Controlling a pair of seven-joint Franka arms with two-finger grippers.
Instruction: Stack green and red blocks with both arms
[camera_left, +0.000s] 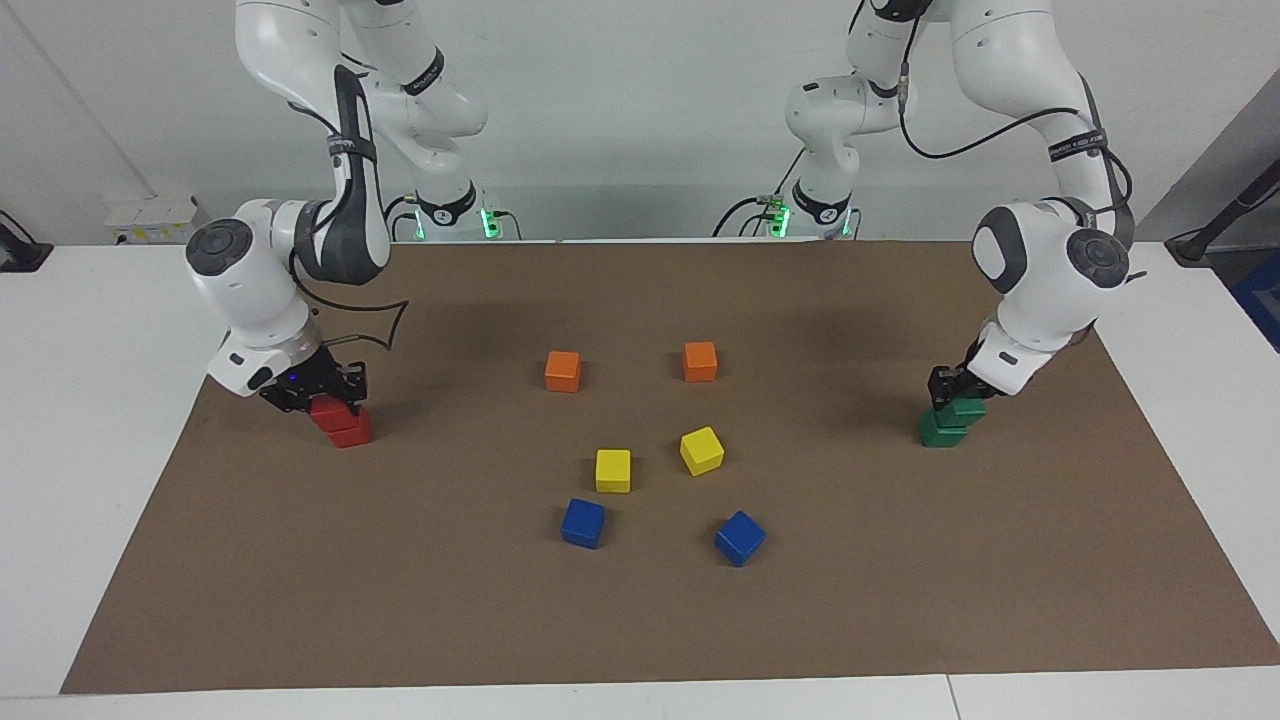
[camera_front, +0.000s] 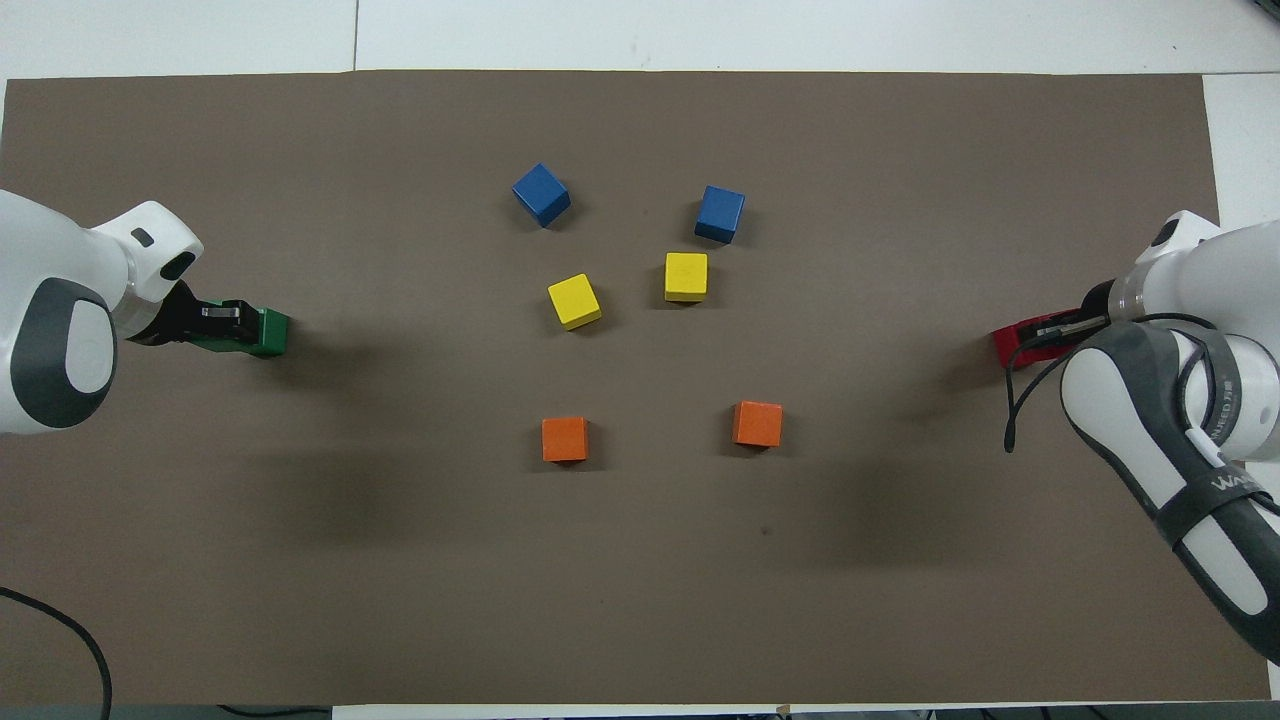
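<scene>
Here, nothing on the table is a container; every cube not in my grippers sits loose on the flat brown paper mat (camera_left: 640, 620) that covers the white table (camera_left: 90, 400).

My left gripper (camera_left: 952, 398) is pinched on the upper dark green matte cube (camera_left: 966, 407), at the left arm's end of the mat. That cube rests on the lower dark green matte cube (camera_left: 938, 430), shifted toward my side so the two only partly overlap. My right gripper (camera_left: 318, 392) is closed on the upper bright red matte cube (camera_left: 328, 408), at the right arm's end of the mat. It sits on the lower bright red matte cube (camera_left: 350, 430), also set back toward me, though I cannot tell whether it presses down fully.

All four cubes look equal in size, plain and dull-surfaced, with crisp edges.

From overhead, each stack reads as one coloured block: the green pair (camera_front: 262, 332) shows only past my black fingers (camera_front: 222, 312), and the red pair (camera_front: 1012, 342) is mostly covered by my right wrist and its black cable (camera_front: 1020, 400). Both of my arms are cut off by the edges of that view.

Between the stacks, in the middle of the mat, lie two orange cubes (camera_left: 563, 371) nearest me, two yellow cubes (camera_left: 613, 470) farther out, and two blue cubes (camera_left: 583, 523) farthest.
</scene>
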